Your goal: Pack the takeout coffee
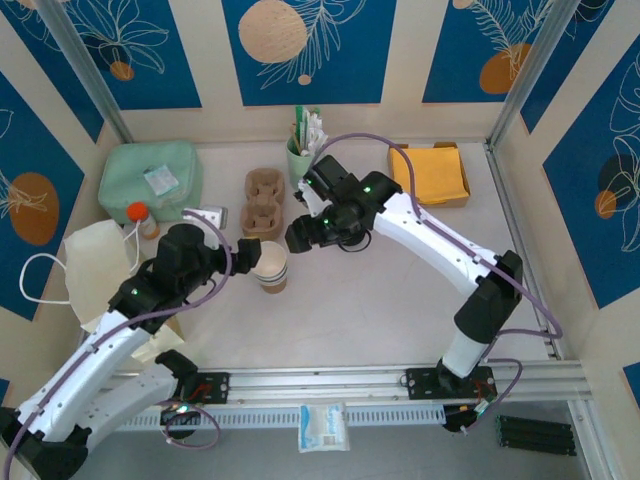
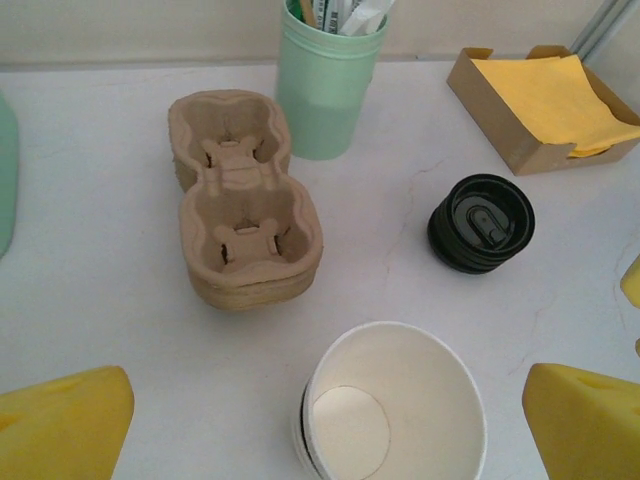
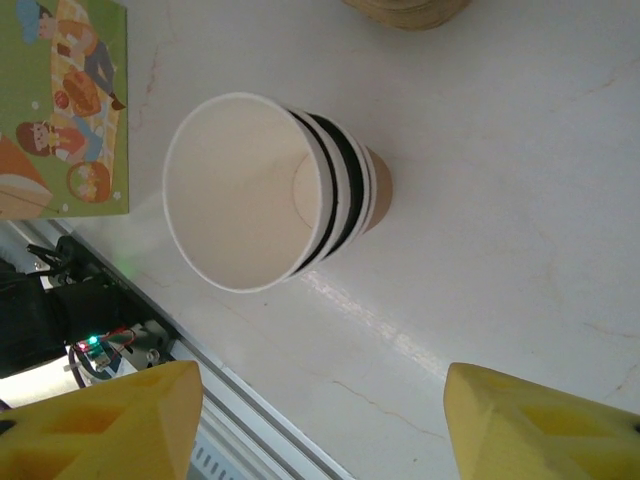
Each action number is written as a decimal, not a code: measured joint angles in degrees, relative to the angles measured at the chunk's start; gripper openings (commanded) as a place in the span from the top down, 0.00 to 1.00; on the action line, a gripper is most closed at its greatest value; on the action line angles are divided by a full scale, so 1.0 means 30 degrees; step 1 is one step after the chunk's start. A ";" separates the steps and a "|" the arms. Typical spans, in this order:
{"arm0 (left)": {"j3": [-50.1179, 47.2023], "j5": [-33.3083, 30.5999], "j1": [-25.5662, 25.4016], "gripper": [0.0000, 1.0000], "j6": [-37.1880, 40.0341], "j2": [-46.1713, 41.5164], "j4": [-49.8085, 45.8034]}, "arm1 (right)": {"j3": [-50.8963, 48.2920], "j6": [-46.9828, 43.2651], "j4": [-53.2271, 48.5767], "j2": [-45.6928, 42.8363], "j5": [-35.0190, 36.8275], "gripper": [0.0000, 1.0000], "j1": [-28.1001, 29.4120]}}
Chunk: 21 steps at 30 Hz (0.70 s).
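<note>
open-topped paper cup (image 3: pixel 240 190) upright just ahead of left tool (image 2: pixel 322 410), spread wide, and right tool (image 3: pixel 320 410), parted, both empty; black lid (image 2: pixel 481 222) lies beyond, to left tool's right.

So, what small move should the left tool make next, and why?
Probably ease the left tool forward and close on the paper cup: it stands upright and lidless between the tool's open fingers, while the black lid lies apart.

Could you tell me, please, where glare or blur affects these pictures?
Right wrist view: a bright glare streak on the table beside the cup; the right pincer's fingers look soft. Left wrist view: even light, lid sharp. Top view: soft shadows.
</note>
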 measured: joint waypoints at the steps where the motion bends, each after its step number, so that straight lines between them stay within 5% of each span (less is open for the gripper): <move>1: -0.0029 -0.0160 0.0000 0.01 -0.0007 -0.0109 -0.0044 | 0.0240 -0.0051 -0.0117 0.0226 -0.0080 0.38 0.0058; 13: -0.0554 -0.1348 0.0000 0.01 -0.0299 -0.0750 -0.0430 | 0.2652 -0.0612 -0.0882 0.3577 -0.0619 0.56 0.0437; 21: -0.0641 -0.1472 0.0000 0.00 -0.0430 -0.1027 -0.0525 | 0.4255 -0.0743 -0.1260 0.5479 -0.0605 0.58 0.0619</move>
